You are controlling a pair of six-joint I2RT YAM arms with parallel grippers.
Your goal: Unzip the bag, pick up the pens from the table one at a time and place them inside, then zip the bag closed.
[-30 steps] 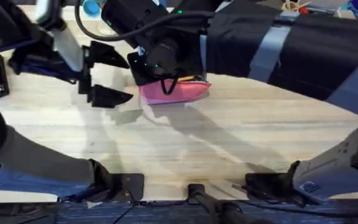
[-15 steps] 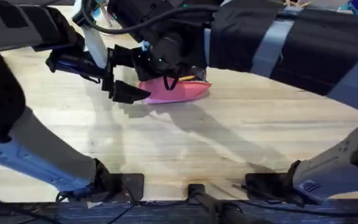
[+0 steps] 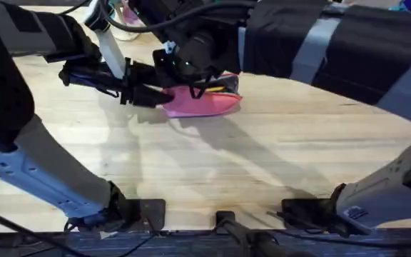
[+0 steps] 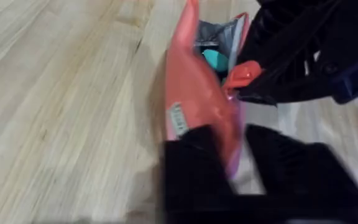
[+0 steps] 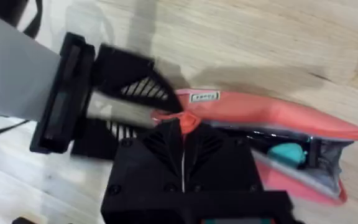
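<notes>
1. Bag (image 3: 202, 102): pink pouch lying on the table (image 3: 262, 164), far side, near the middle. Mouth open at one end; grey lining and a teal item inside show in the right wrist view (image 5: 286, 154).
2. Left gripper (image 3: 152, 95): at the bag's left end. In its wrist view the two black fingers (image 4: 194, 168) straddle the bag's end, fabric between them; judged to be pinching the bag to steady it.
3. Right gripper (image 5: 182, 134): directly over the bag, fingers pressed together on the orange zipper pull (image 5: 188, 120) near the end the left gripper holds.
4. Step in hand, by judgement: the zipper stage, most likely closing. The bag already holds something, and no pen lies on the visible table.
5. Next move calls for: the left gripper anchoring its end while the right draws the pull straight along the zipper line towards the gaping end, keeping the fabric taut so the slider does not snag.
</notes>
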